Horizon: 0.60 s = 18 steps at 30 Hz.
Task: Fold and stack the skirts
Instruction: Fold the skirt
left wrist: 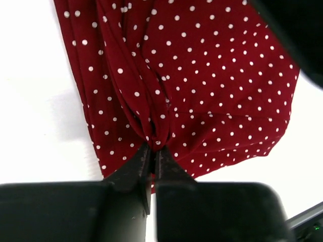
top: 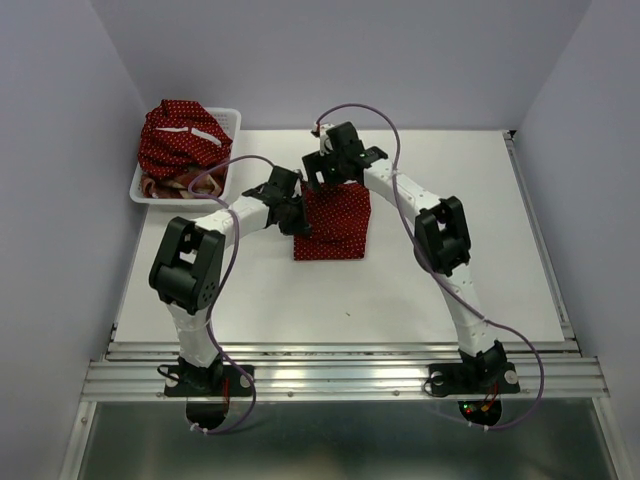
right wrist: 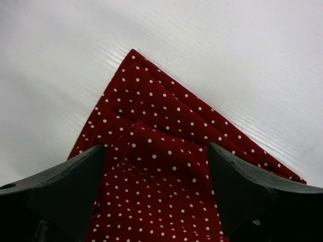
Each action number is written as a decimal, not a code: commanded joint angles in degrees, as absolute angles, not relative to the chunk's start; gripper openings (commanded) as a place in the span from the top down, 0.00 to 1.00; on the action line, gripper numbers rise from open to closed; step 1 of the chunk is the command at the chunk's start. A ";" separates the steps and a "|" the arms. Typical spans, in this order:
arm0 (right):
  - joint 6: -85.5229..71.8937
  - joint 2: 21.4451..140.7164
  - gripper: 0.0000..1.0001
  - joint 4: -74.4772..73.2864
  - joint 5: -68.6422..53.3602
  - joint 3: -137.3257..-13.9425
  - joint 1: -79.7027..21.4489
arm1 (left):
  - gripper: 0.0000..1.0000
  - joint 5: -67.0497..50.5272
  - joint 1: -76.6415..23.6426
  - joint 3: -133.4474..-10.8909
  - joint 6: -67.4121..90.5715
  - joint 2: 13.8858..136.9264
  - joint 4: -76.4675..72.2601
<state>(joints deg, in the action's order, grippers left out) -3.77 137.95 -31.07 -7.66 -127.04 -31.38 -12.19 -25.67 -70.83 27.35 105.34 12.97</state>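
White tabletop carries the folded polka-dot skirt [top: 333, 222] at its middle. Left gripper [left wrist: 153, 151] is clamped on a gathered pinch of cloth at its tips; right gripper [right wrist: 156, 166] hangs spread wide just above the skirt, holding nothing. Risk — pulling on that single pinch could drag the layers apart and spoil the fold. Beyond the left gripper, more skirts [top: 180, 140] sit heaped in the basket [top: 236, 122].

two polka-dot skirts [top: 335, 225] [top: 180, 135], one plaid skirt [top: 165, 186], one basket [top: 233, 118], two pincers [left wrist: 153, 149] [right wrist: 156, 156]
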 commanded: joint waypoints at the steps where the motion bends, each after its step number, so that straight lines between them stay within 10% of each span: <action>1: 2.90 140.62 0.14 -28.13 -5.81 -131.12 -33.04 | 1.00 -11.95 -25.84 -69.43 27.95 106.17 12.39; 11: 2.11 142.03 0.45 -22.86 -3.16 -129.21 -33.57 | 1.00 -11.07 -25.75 -66.98 28.83 105.12 11.78; 18: 1.23 139.14 0.89 -16.71 -5.53 -124.46 -33.57 | 1.00 -10.46 -25.75 -65.92 29.44 104.50 11.43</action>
